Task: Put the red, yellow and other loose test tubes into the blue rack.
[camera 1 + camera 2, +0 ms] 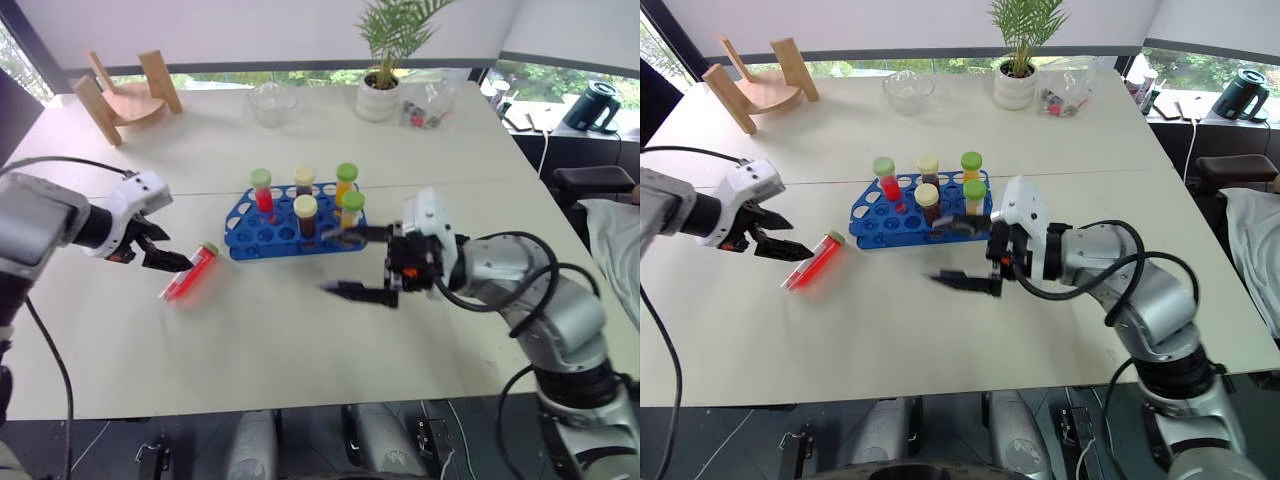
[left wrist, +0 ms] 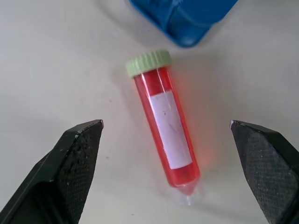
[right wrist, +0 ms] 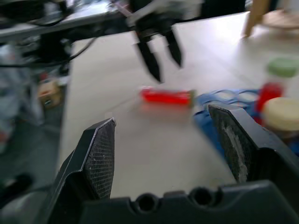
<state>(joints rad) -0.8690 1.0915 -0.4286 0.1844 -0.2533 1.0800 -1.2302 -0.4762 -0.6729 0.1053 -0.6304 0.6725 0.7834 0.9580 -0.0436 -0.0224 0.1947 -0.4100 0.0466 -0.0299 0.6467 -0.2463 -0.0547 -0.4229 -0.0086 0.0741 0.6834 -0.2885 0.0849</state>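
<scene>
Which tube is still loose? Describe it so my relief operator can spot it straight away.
Find the blue rack mid-table. Just off its left end a red tube with a pale green cap lies flat on the table, under the open left gripper. Every other tube stands upright in the rack.

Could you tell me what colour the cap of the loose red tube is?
Pale green cap; clearest in the left wrist view.

Left claw [image 1: 165, 252] and right claw [image 1: 352, 262] both gape.
</scene>
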